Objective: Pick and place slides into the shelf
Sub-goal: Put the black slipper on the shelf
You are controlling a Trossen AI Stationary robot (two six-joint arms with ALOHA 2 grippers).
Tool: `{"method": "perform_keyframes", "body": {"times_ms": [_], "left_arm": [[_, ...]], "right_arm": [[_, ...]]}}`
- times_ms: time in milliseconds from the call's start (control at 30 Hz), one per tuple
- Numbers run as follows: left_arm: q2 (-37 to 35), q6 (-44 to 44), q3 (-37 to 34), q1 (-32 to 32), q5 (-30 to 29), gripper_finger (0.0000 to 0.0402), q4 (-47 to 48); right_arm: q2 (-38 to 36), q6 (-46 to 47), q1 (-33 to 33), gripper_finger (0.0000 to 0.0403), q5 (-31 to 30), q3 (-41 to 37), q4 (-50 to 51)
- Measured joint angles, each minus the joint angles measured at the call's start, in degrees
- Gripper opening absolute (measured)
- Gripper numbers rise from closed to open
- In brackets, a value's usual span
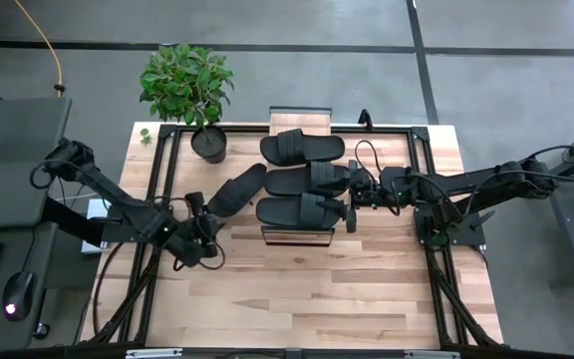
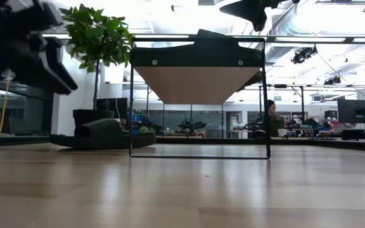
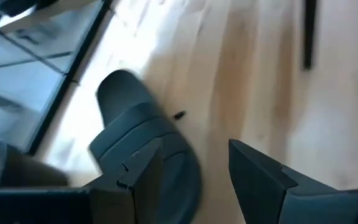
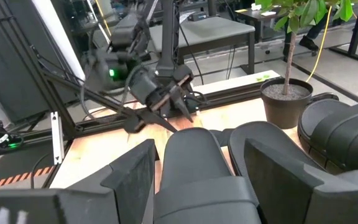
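Three black slides lie side by side on the shelf [image 1: 295,235] top: far [image 1: 302,148], middle [image 1: 307,179], near [image 1: 297,210]. Another slide [image 1: 235,191] lies aslant on the table left of the shelf, sole down. My left gripper [image 1: 210,217] stands open just short of that slide's [image 3: 135,137] near-left end, with bare wood between its fingers. My right gripper [image 1: 351,199] is open at the right end of the near slide [image 4: 191,168], with a finger on either side; whether they touch it cannot be told.
A potted plant [image 1: 192,90] stands at the table's far left corner, beside the shelf. Black frame rails [image 1: 157,189] run along the table's left and right sides. Bare wood [image 1: 317,289] stretches in front of the shelf. A person [image 2: 271,117] sits far behind.
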State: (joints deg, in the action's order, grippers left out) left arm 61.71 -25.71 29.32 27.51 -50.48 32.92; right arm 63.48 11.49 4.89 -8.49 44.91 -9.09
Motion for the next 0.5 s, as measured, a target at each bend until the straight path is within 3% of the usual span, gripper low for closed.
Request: {"method": "perform_keyframes", "body": {"times_ms": [300,500], "left_arm": [[15.1,0.4,0.0,-0.2,-4.6,0.0170,1.6],[22.5,-1.1,0.0,-0.2,-12.5,0.0170,1.4]], "right_arm": [[0.0,0.1,0.0,0.0238,0.0,0.0,0.0],[0.0,0.0,0.0,0.0238,0.0,0.0,0.0]]}}
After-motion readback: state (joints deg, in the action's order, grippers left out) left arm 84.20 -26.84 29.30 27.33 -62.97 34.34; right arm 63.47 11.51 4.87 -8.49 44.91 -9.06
